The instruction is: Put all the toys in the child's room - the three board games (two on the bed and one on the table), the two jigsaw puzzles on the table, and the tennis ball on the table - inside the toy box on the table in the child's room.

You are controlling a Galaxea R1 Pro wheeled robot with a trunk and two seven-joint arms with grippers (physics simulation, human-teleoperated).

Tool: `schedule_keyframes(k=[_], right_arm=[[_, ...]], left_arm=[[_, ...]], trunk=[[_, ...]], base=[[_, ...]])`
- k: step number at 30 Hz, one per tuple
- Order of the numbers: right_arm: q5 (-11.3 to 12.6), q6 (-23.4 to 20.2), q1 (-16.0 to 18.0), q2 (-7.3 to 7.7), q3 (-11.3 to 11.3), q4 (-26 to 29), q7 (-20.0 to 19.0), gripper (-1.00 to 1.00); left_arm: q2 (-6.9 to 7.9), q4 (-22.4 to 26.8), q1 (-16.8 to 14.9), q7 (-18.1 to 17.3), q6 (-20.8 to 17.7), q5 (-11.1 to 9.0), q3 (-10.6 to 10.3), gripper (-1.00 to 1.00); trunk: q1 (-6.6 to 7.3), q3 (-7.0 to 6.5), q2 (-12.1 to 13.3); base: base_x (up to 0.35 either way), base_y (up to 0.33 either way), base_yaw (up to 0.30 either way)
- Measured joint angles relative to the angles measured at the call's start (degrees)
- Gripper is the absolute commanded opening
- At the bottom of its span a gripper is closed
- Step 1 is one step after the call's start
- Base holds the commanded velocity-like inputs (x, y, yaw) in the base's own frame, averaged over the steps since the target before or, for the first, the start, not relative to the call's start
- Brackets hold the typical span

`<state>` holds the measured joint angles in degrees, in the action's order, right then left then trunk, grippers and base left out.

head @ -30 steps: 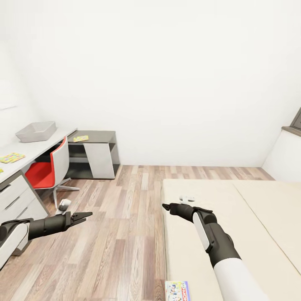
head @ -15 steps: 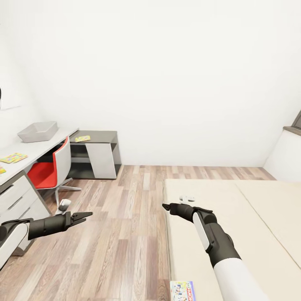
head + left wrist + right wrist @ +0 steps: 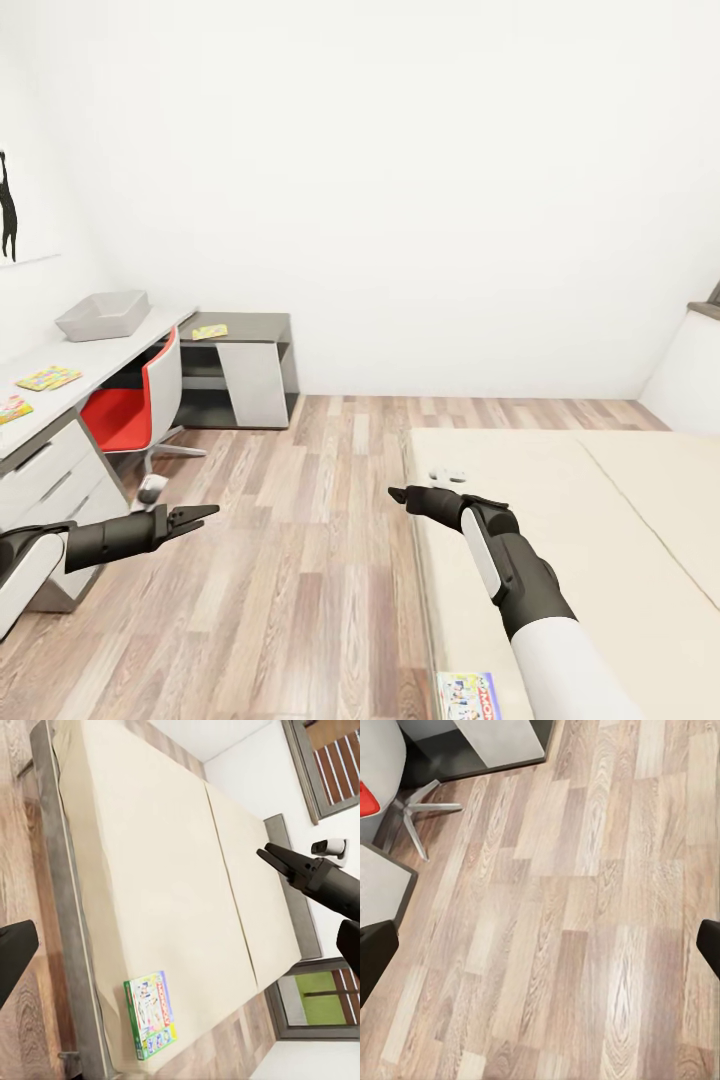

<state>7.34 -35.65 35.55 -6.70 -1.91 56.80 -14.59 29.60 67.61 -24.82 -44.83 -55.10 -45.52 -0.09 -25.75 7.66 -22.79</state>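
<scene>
On the long table (image 3: 100,352) by the left wall sit one grey toy box (image 3: 103,316), two flat boards with many colours (image 3: 48,378) (image 3: 11,408), and, at the far end, one yellow game box (image 3: 210,331). One red chair (image 3: 135,405) is tucked under it. One Monopoly game (image 3: 468,695) lies on the bed (image 3: 560,520) near its foot. The left gripper (image 3: 196,518) hangs over the wood floor (image 3: 300,560) with its fingers a little apart and nothing in them. I cannot tell if the right gripper (image 3: 400,494) is open.

Black forearms, white upper sleeves, thin black pointed fingers (image 3: 197,516).
</scene>
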Motion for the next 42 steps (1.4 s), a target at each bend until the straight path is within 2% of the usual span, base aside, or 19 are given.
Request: schedule_keyframes(k=[15,28,42], right_arm=[[-0.04,0.00,0.00,0.00,0.00,0.00,0.00,1.00],[-0.06,0.00,0.00,0.00,0.00,0.00,0.00,1.00],[0.02,0.00,-0.01,0.01,0.00,0.01,0.00,1.00]], left_arm=[[0.00,0.00,0.00,0.05,0.00,0.00,0.01,1.00],[0.01,0.00,0.00,0.09,0.04,-0.06,0.74,1.00],[0.01,-0.01,-0.01,0.04,0.03,-0.05,0.76,1.00]], trunk=[[0.00,0.00,0.00],[0.02,0.00,-0.01],[0.00,0.00,0.00]], base=[[0.005,0.211,0.000],[0.201,0.202,0.000],[0.020,0.281,-0.027]])
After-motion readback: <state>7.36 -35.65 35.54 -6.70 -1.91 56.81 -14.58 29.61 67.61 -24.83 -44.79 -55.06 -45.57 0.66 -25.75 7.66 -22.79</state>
